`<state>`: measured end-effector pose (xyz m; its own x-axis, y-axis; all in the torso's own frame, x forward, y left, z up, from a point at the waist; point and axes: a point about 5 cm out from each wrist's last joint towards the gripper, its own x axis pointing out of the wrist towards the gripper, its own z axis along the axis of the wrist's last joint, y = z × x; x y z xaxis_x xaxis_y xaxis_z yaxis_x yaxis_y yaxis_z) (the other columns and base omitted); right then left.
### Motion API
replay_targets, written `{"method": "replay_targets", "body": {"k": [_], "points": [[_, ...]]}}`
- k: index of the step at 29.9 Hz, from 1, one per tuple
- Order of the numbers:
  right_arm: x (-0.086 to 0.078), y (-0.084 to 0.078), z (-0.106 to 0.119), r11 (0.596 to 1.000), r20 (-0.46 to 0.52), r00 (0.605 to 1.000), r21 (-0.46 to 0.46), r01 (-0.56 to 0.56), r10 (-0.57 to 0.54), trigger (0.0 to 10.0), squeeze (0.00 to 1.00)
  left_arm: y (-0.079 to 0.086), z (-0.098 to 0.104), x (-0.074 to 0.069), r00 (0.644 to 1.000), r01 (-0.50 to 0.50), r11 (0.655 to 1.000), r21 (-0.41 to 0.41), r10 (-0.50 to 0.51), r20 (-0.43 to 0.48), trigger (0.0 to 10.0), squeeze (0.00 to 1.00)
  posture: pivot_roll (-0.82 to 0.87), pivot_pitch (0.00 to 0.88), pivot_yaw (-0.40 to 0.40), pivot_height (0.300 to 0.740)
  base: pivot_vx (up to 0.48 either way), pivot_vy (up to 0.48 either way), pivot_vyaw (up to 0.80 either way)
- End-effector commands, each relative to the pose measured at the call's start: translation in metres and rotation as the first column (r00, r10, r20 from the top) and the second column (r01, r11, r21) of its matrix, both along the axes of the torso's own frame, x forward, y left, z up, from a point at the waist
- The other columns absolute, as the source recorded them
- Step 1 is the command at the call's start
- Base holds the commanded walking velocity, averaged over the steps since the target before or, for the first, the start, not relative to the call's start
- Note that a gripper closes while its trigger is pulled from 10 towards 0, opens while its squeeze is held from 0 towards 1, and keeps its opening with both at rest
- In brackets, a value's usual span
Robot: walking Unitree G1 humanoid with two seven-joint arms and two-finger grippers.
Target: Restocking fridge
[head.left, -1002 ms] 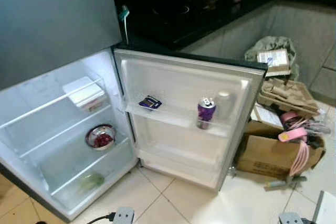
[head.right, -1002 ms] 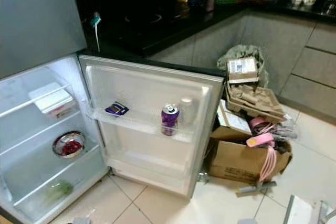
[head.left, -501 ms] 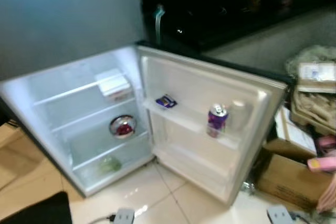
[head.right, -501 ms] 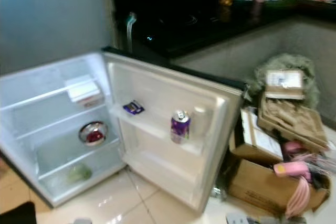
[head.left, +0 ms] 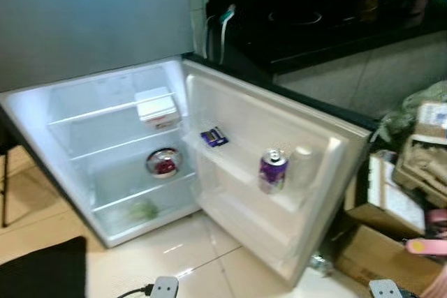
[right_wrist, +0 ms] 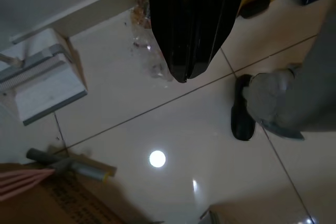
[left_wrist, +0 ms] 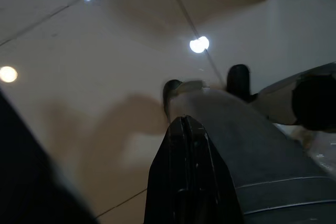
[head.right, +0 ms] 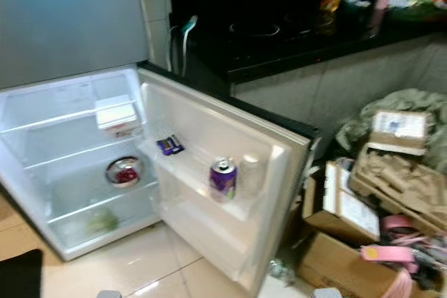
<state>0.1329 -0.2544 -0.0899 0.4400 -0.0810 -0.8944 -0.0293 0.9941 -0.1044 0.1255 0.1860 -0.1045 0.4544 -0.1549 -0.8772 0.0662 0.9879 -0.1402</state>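
The fridge (head.left: 84, 95) stands open, its door (head.left: 328, 151) swung out to the right. On the door shelf are a purple can (head.left: 272, 170), a dark blue packet (head.left: 214, 137) and a pale cup (head.left: 302, 165). Inside, a white box (head.left: 156, 107) lies on the upper shelf. A metal bowl of red food (head.left: 163, 162) sits below it, and something green (head.left: 142, 209) lies at the bottom. My left gripper (left_wrist: 185, 121) hangs shut over the floor tiles, holding nothing. My right gripper (right_wrist: 184, 76) hangs shut and empty above the floor too.
Cardboard boxes (head.right: 349, 270) and stacked paper trays (head.right: 398, 179) crowd the floor right of the door. A black counter with a hob (head.right: 279, 33) runs behind. A dark mat (head.left: 42, 270) lies at the lower left. A crushed plastic bottle (right_wrist: 147, 51) lies below my right gripper.
The whole picture has shifted: the camera has turned left, so the fridge interior sits nearer the middle. Nothing in the fridge has moved.
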Motion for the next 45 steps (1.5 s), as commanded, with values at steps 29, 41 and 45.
{"method": "replay_targets", "body": {"k": [29, 41, 45], "points": [[0.079, 0.004, 0.037, 0.981, 0.321, 0.932, 0.146, 0.129, -0.17, 10.0, 0.0, 0.002, -0.001, -0.003, 1.0, -0.019, 1.0, 0.007, 0.019, -0.01, 10.0, 0.0, -0.04, 0.0, -0.031, 0.74, 0.0, -0.058, 0.35], [0.074, -0.031, 0.045, 0.944, 0.336, 0.886, 0.032, 0.33, -0.321, 10.0, 0.0, 0.001, 0.0, 0.0, 1.0, -0.017, 1.0, 0.0, 0.017, 0.002, 10.0, 0.0, -0.04, 0.0, -0.032, 0.74, 0.0, 0.0, 0.0], [0.083, -0.04, 0.056, 0.889, 0.401, 0.795, 0.162, 0.428, -0.456, 10.0, 0.0, 0.001, 0.0, 0.0, 1.0, -0.017, 1.0, -0.002, 0.017, 0.003, 10.0, 0.0, -0.04, 0.0, -0.034, 0.74, 0.0, 0.0, 0.0]]}}
